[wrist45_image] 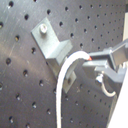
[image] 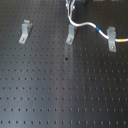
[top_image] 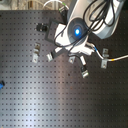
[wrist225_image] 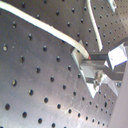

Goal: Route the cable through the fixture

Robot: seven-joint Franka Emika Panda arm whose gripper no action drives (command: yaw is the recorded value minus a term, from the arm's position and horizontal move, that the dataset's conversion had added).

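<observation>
In the first exterior view, three silver-grey fixtures stand in a row: left, middle, right. The white cable hangs from my gripper at the top edge, curves just above the middle fixture, and runs right past its blue band through the right fixture's top. In the first wrist view, the gripper is shut on the cable, close beside a fixture. The second wrist view shows the cable leading into the gripper. The cable does not yet sit in the middle fixture's slot.
The black perforated board carries everything. In the second exterior view, the arm partly covers the middle fixture; the left fixture, right fixture and the cable's tail show. A dark block sits at the back.
</observation>
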